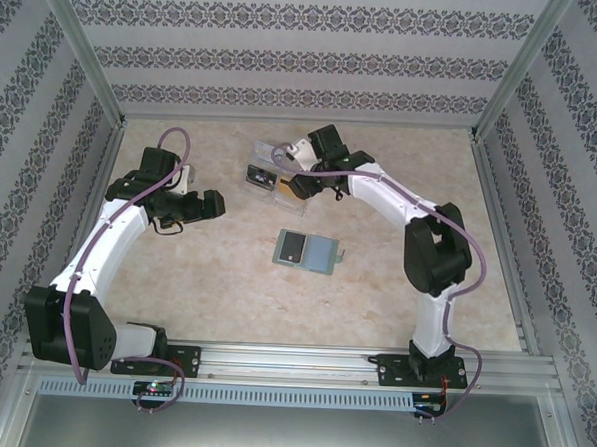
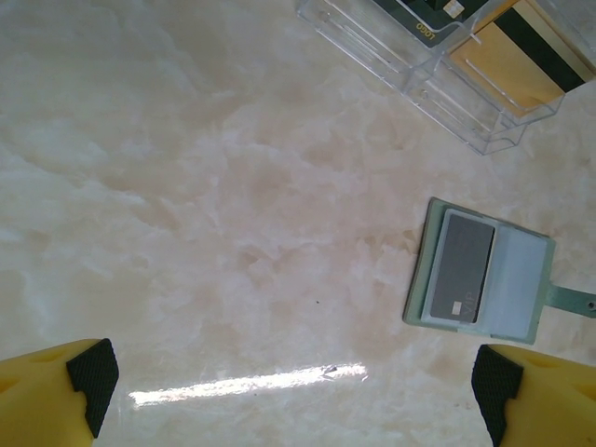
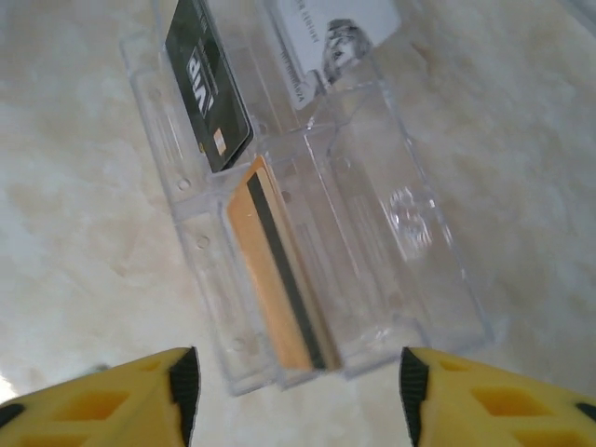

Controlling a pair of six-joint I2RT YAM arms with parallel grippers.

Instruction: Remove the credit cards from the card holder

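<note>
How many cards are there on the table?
4. A dark grey card lies in the open card holder. A black card, a gold-orange card and a white card sit in the clear box. More may be hidden underneath.

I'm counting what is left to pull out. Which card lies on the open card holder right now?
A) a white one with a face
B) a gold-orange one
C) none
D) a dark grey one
D: a dark grey card lies on one panel of the open card holder, while the gold-orange card and the white card sit in the clear box.
</note>
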